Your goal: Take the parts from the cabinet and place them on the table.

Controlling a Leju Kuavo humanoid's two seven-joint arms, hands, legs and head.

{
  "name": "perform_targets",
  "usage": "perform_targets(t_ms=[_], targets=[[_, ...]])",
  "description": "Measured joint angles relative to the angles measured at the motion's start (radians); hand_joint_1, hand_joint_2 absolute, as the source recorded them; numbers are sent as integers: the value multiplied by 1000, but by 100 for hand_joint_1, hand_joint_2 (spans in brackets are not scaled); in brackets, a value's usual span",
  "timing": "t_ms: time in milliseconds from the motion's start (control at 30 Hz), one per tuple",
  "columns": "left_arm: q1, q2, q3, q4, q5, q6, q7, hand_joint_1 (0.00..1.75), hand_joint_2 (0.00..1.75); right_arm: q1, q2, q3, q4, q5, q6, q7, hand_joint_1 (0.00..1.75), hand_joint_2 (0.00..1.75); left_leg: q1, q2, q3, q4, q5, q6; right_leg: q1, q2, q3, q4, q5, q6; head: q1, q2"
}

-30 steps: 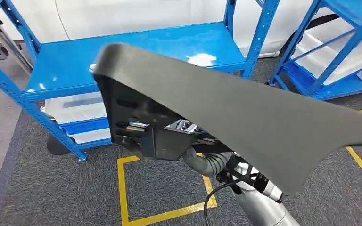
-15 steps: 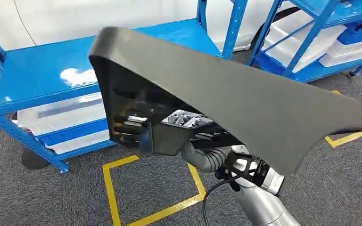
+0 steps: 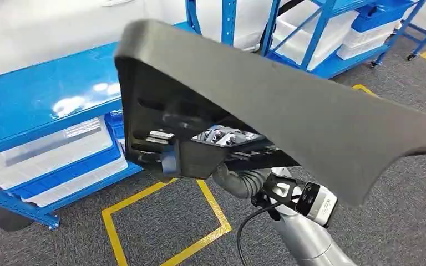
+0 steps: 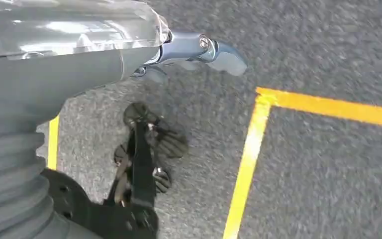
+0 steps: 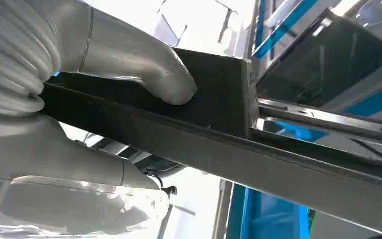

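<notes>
Swung round since a second ago: blue shelving rack now slid toward the left edge, camera turning rather than rack moving. Left hand hanging over grey carpet and yellow floor tape, grip impossible to tell; right hand clamped on the dark grey moulded panel, carried high and tilted. Best kept level and firmly pinched through the turn; no readable writing.
</notes>
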Motion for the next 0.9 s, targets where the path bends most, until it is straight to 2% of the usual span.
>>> perform_targets(t_ms=[33, 67, 167, 200, 233, 267, 300, 367, 400, 433, 467, 500, 533, 567, 600, 633, 700, 733, 767, 800, 867, 900], targets=[[1, 1, 0, 0, 0, -2, 0, 0, 175, 0, 3, 0, -8, 0, -4, 6, 175, 175, 5, -38, 35, -82, 35, 1, -1, 10, -4, 6, -4, 6, 0, 0], [1, 3, 1, 0, -2, -2, 1, 0, 175, -1, 4, 0, -15, 0, -8, 9, 175, 175, 7, -81, 44, -107, 16, 3, 5, 19, -13, 17, -6, 13, 0, 0], [1, 8, 0, 0, 0, -3, 6, 0, 175, 6, 7, 3, -35, 3, -17, 18, 175, 175, -1, -59, 43, -105, 15, 18, -4, 47, -25, 13, 3, 32, 0, 0], [0, 8, 0, 0, 0, -4, 6, 0, 175, 7, 7, 3, -40, 3, -18, 21, 175, 175, 7, -48, 46, -114, 21, 28, -3, 56, -27, 13, 4, 41, 0, 0], [-3, 8, 0, 0, 2, -6, 8, 0, 175, 10, 7, 3, -45, 5, -21, 23, 175, 175, 7, -34, 50, -119, 25, 35, -3, 13, -28, 24, -5, 43, 0, 0], [-2, 9, 0, 0, 2, -10, 10, 0, 175, 8, 7, 3, -51, 8, -26, 24, 175, 175, 4, -23, 51, -122, 25, 45, 1, -37, -48, 64, -35, 48, 0, 0], [-1, 11, 0, 0, 2, -11, 13, 0, 175, 9, 7, 3, -53, 10, -31, 24, 175, 175, 1, -10, 51, -122, 24, 49, -1, -53, -85, 143, -79, 51, 0, 0], [0, 14, 0, 0, 2, -15, 18, 0, 175, 15, 5, 3, -54, 21, -38, 26, 175, 175, -2, 15, 50, -122, 23, 51, -5, -57, -159, 295, -139, 55, 0, 0], [0, 14, 0, 0, 2, -16, 22, 0, 175, 19, 5, 3, -54, 27, -41, 26, 175, 175, -3, 28, 50, -122, 22, 51, -6, -57, -176, 328, -141, 57, 0, 0], [-1, 14, 0, 0, 2, -17, 29, 0, 175, 22, 4, 3, -54, 33, -45, 27, 175, 175, -4, 39, 52, -122, 21, 51, -7, -58, -165, 307, -118, 57, 0, 0], [-3, 14, 0, 0, 2, -18, 34, 0, 175, 25, 4, 3, -54, 37, -48, 27, 175, 175, -4, 50, 54, -122, 19, 49, -6, -62, -130, 242, -80, 54, 0, 0], [-4, 14, 0, 0, 2, -18, 37, 0, 175, 25, 4, 3, -54, 39, -50, 27, 175, 175, -5, 58, 57, -122, 17, 47, -5, -73, -81, 151, -38, 49, 0, 0], [-6, 13, 0, 0, 2, -16, 46, 0, 175, 26, 4, 4, -54, 40, -50, 26, 175, 175, -6, 66, 62, -122, 14, 44, -1, -103, -27, 55, -2, 39, 0, 0], [-7, 11, 0, 0, 2, -14, 58, 0, 175, 26, 4, 5, -54, 40, -50, 24, 175, 175, -10, 71, 63, -121, 11, 39, 11, -143, -6, 12, -15, 30, 0, 0], [-6, 10, 1, 0, 2, -12, 68, 0, 175, 28, 5, 6, -54, 41, -50, 23, 175, 175, -13, 78, 63, -120, 8, 33, 15, -133, -9, 9, -10, 21, 0, 0], [-7, 10, 3, 0, 1, -7, 80, 0, 175, 32, 4, 6, -54, 41, -50, 21, 175, 175, -13, 87, 65, -120, 6, 28, 18, -122, -12, 11, -11, 20, 0, 0], [-9, 10, 6, 0, 1, 7, 111, 0, 175, 44, 5, 6, -54, 42, -50, 19, 175, 175, -15, 108, 75, -127, 6, 18, 17, -101, -12, 4, -8, 8, 0, 0], [-10, 10, 6, 0, 1, 11, 119, 0, 175, 49, 6, 6, -55, 43, -50, 20, 175, 175, -9, 86, 71, -119, -6, 11, 4, -94, -4, -6, -2, 1, 0, 0], [-8, 9, 7, 0, 1, 19, 133, 0, 175, 50, 6, 5, -55, 44, -50, 18, 175, 175, -8, 46, 62, -92, -26, 8, 4, -86, -2, -10, 1, -4, 0, 0], [-5, 9, 8, 0, 1, 21, 142, 0, 175, 52, 8, 5, -55, 46, -50, 18, 175, 175, -6, 24, 31, -24, -65, 7, 4, -78, -3, -10, 1, -9, 0, 0], [2, 11, 10, 0, 0, 36, 159, 0, 175, 66, 8, 4, -55, 57, -48, 19, 175, 175, -6, 11, -51, 145, -137, 0, 5, -55, -3, -10, 0, -11, 0, 0], [4, 12, 13, 0, 0, 45, 171, 0, 175, 75, 8, 2, -55, 64, -47, 20, 175, 175, -5, 11, -76, 192, -142, -3, 5, -44, -3, -9, 0, -11, 0, 0]])
